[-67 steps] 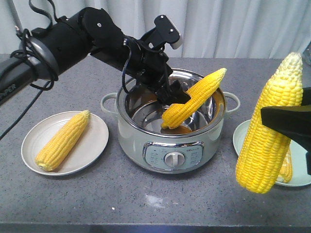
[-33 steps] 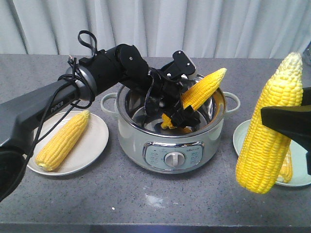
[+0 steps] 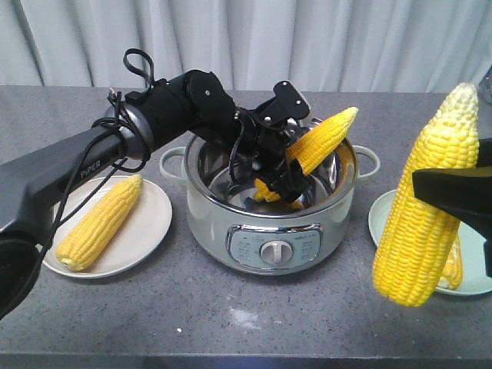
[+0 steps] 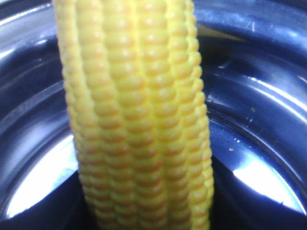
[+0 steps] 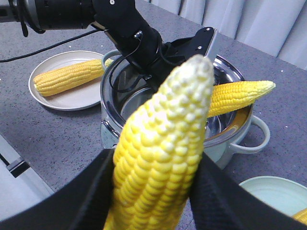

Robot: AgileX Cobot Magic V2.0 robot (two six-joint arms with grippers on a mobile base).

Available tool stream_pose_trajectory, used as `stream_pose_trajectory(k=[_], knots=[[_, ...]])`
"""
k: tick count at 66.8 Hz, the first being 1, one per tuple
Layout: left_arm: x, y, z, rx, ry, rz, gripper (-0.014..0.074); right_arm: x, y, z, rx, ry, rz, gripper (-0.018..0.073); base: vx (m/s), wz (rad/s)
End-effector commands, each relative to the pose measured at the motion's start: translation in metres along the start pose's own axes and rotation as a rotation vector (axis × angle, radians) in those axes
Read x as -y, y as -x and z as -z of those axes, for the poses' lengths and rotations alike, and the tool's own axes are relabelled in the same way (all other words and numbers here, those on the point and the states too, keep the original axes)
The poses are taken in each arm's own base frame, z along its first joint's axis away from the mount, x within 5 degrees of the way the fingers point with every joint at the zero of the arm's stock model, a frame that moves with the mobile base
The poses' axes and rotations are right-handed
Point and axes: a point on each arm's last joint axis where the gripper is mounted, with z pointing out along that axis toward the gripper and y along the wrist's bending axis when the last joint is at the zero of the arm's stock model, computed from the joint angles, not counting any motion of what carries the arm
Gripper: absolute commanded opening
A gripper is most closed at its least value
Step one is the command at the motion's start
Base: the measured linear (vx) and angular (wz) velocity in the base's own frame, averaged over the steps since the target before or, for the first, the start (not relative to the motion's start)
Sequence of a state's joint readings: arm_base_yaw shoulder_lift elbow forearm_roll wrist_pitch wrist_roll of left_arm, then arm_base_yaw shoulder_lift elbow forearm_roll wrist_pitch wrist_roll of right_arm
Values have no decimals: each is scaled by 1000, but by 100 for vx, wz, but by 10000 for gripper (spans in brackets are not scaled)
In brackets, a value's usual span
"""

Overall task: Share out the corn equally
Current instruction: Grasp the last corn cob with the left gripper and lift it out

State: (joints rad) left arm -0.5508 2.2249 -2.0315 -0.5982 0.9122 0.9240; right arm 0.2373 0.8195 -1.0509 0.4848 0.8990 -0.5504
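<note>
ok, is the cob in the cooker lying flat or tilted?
Tilted: the cob has its lower end inside the cooker, pale tip above its rim.

Corn bright yel, rowed kernels; pot silver; table gry.

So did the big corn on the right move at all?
No. The big corn in the right pincer hangs in the same spot in front of the green plate as before.

We count four cobs, two plates, one pot.
We see the left cob, pot cob, raised cob, right cob; white plate, green plate.
</note>
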Motion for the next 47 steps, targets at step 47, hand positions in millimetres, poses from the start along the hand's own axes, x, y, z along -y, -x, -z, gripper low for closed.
stream_pose_trajectory(k=[47], knots=[[26, 63, 112, 224, 132, 80, 272, 1, 12, 6, 91, -25, 0, 112, 0, 0]])
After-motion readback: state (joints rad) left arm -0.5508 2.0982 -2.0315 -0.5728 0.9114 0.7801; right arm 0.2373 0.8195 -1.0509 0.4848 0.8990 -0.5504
